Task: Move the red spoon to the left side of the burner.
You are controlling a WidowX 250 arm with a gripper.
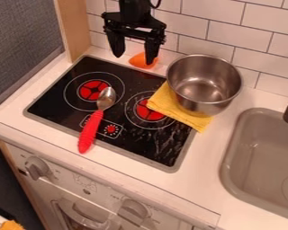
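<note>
Red spoon (91,130) has its metal bowl on the right part of the left burner (87,91), handle poking past the stove's (147,153) near edge. Hand (133,59) hangs at the far side, fingers apart, empty. I'd straddle the handle crosswise, pinch, lift slightly, then go left. Pot (205,85) and yellow cloth (164,105) sit right, probably no bother.

Spoon (91,130): red handle, silver bowl. Cooktop (53,103): black, white rings, red burner centres (93,90). Cloth (164,104): yellow. Pot (187,96): silver. Bench (197,179): white. Sink (226,166): grey. Tiles (212,22): white, dark grid lines. Gripper (133,59): black.
</note>
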